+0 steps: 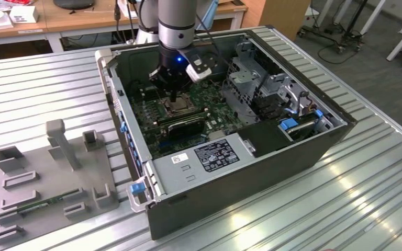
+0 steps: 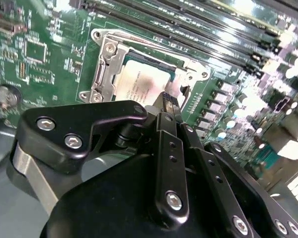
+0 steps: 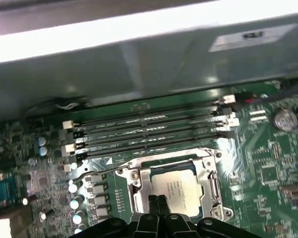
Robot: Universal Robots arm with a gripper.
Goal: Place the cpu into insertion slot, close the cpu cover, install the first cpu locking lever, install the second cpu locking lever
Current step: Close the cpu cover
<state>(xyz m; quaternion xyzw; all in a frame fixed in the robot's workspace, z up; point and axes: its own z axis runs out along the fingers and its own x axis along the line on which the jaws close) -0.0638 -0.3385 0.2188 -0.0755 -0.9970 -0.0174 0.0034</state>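
Ribbed metal table [image 1: 33,83] | green board [image 3: 268,158] | flat silvery cpu [image 3: 181,191] in square insertion slot [image 3: 212,184] | black hand [image 3: 157,201] pressed together

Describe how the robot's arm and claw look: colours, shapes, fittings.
The silver-grey cylindrical arm ends in a black wrist section with a glowing blue light and a small white box mounted beside it. The black metal claw has narrow linked fingers, rounded pivot links and silver screws.

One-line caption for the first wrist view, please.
Shut gripper close over the cpu, which sits in the insertion slot framed by the silver cpu cover.
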